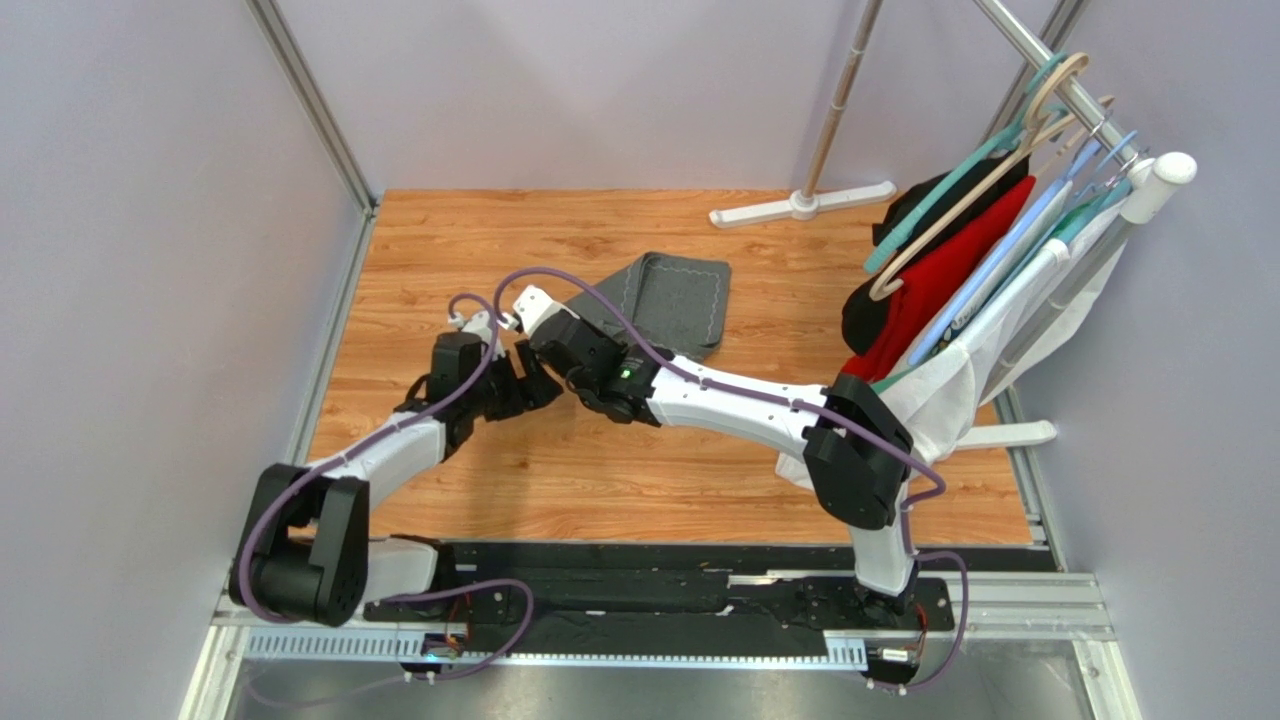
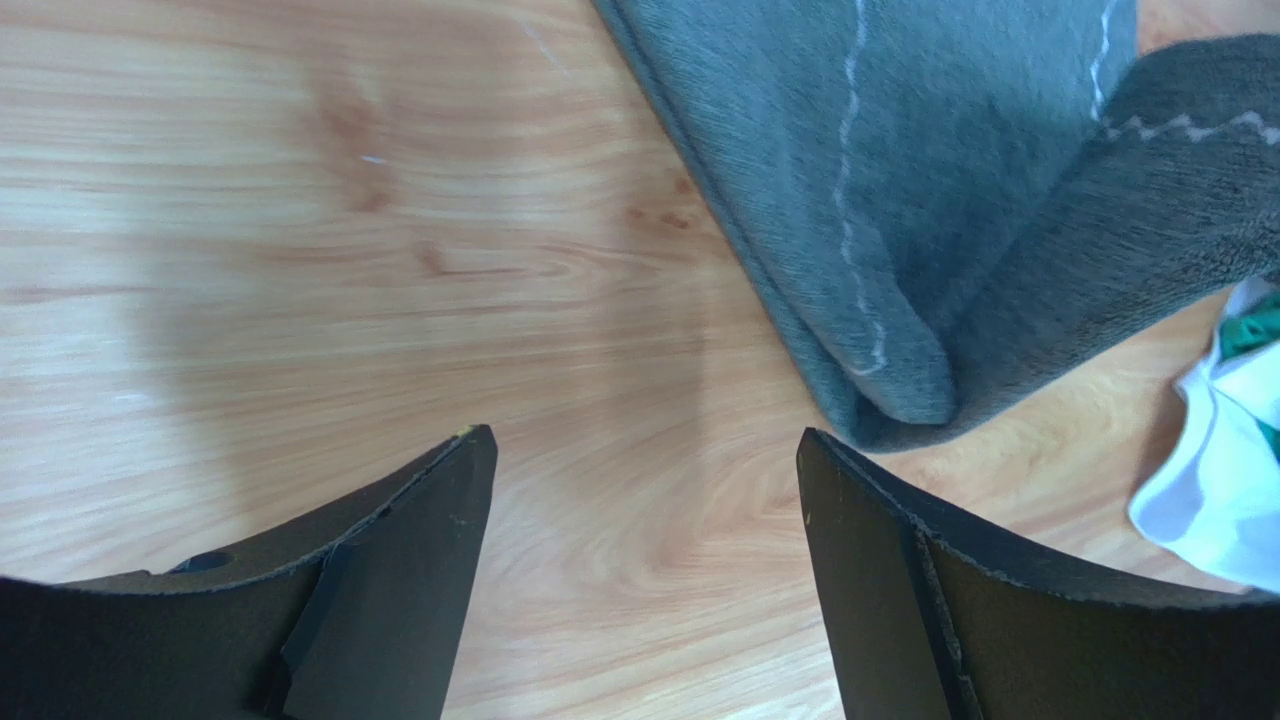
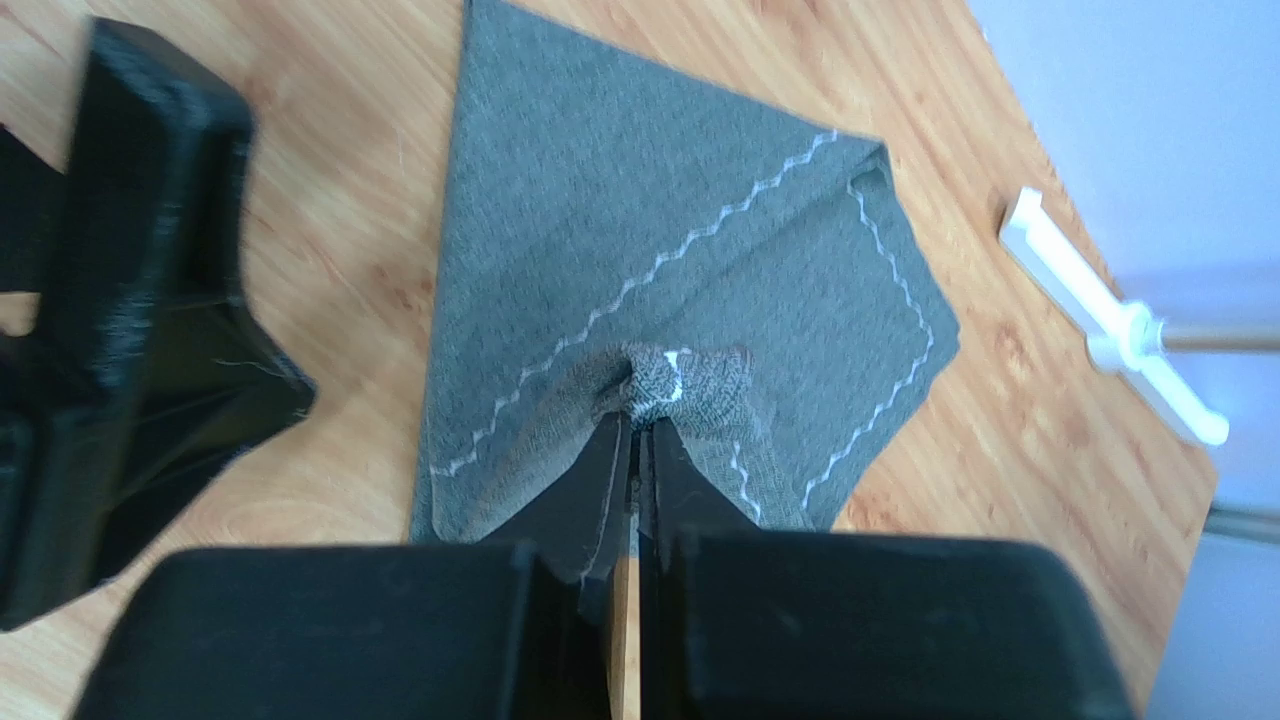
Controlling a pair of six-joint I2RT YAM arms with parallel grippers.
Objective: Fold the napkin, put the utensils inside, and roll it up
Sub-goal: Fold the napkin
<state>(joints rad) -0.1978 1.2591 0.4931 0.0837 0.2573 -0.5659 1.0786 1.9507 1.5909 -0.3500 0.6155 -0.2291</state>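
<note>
Bright, even light all round; soft shadow on pale wood-grain counter [image 2: 226,300], left wrist; right wrist's close black fingers [image 3: 579,510] blurred.

the left arm [image 1: 394,446] and right arm [image 1: 736,402] have white shells, black joints and a purple cable [image 1: 541,272] each. a green light [image 1: 621,365] dots the right wrist. the left gripper [image 2: 645,438] has matte black fingers [image 2: 406,555].

Grey napkin [image 1: 676,300] on the desk [image 1: 451,255]; left arm [image 1: 394,443] and right arm [image 1: 736,402] converge at its near-left corner; garments [image 1: 939,278] hang right.
</note>
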